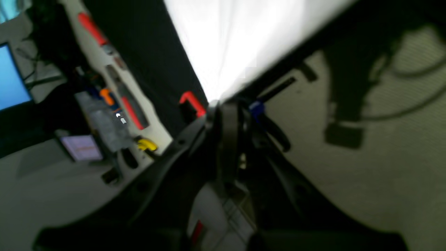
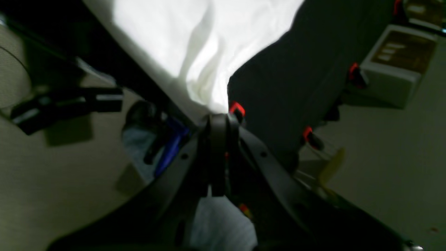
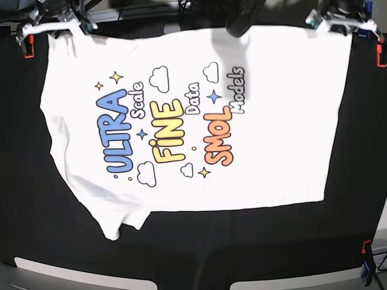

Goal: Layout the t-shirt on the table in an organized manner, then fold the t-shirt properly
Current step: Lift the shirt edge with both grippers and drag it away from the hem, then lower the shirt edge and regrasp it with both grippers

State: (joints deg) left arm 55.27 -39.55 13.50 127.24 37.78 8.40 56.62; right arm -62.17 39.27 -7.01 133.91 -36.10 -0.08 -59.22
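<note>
**Both arms pinching the far edge of the t-shirt**

The t-shirt [image 3: 199,121] is lying print-side up across the black worktop [image 3: 242,241], turned sideways in the base view so that the lettering is running up the picture. The words ULTRA, FINE and SMOL are showing in blue, yellow and orange, with small clouds and stars around them. One sleeve is trailing off toward the near left corner, rumpled and partly folded under.

In the base view the right gripper [image 3: 57,25] is sitting at the far left corner of the cloth, and the left gripper [image 3: 341,21] is sitting at the far right corner. Both are at the worktop's far edge.

In the right wrist view the jaws are standing clenched, with a creased point of white cloth [image 2: 209,52] running into their tips. In the left wrist view the jaws are likewise clenched on a narrowing point of white cloth [image 1: 230,45], though this picture is blurring.

Red clips [image 3: 381,55] are sitting at the worktop's edges, and a blue clip [image 3: 364,272] is sitting at the near right corner.
</note>
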